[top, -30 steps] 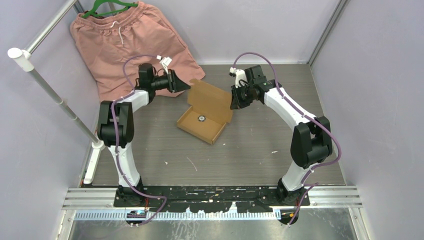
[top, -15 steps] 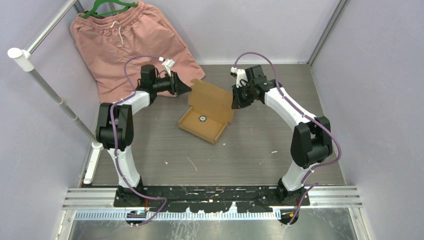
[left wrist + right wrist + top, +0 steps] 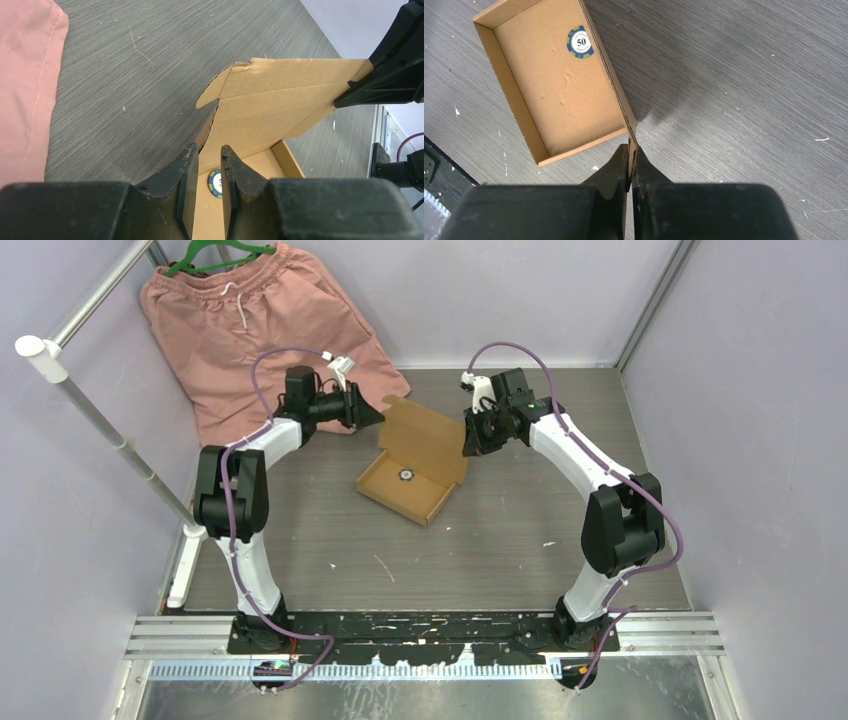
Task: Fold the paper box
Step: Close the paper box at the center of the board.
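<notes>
Paper box sits mid-bench, tray facing up, long axis running left-far to right-near, lid raised along the far side. Right pincer is clamped on the lid corner and covers it. Left pincer is slightly parted at the side flap; we lose the flap's end behind one finger.

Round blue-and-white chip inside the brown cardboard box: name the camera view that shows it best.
Right wrist: the chip lies unobstructed on the box floor, its 50 legible. Left wrist: partly hidden by the left gripper. Top view: a tiny dot.
</notes>
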Controlling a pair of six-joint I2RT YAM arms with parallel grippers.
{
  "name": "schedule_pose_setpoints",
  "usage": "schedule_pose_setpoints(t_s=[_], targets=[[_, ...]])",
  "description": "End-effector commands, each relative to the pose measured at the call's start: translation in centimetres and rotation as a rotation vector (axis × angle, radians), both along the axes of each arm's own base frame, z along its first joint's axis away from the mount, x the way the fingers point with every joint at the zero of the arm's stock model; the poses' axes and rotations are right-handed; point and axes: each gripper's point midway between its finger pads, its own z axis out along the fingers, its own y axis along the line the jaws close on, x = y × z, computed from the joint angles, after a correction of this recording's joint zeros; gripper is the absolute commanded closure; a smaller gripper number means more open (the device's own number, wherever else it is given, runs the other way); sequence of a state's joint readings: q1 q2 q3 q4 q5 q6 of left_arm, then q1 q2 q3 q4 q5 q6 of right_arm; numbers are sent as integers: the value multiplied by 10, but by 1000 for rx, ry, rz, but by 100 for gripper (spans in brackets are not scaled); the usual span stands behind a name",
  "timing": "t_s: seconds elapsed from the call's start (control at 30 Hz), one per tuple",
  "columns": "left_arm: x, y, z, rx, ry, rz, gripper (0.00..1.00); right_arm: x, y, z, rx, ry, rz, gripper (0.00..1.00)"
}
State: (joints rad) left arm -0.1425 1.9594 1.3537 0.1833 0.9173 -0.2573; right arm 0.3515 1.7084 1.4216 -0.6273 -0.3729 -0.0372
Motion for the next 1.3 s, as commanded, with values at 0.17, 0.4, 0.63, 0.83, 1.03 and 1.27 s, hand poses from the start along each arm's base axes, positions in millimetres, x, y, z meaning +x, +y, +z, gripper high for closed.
schedule_pose_setpoints(t_s=[0.17, 0.4, 0.63, 0.83, 1.03, 1.27], targets=[[7, -11, 31, -1, -86, -36, 69, 9, 9, 36, 48, -97, 37, 93], [9, -12, 29, -2, -84, -41, 75, 8, 11, 36, 50, -94, 42, 94], [11, -16, 24, 3, -75, -46, 77, 7, 11, 35, 53, -87, 46, 94], [15, -17, 20, 19, -75, -29, 78, 7, 12, 34, 55, -83, 50, 94], [18, -20, 12, 62, -71, -12, 80, 6, 12, 33, 51, -83, 53, 94], [20, -20, 8, 107, -76, 28, 84, 6, 11, 33, 40, -85, 49, 95]])
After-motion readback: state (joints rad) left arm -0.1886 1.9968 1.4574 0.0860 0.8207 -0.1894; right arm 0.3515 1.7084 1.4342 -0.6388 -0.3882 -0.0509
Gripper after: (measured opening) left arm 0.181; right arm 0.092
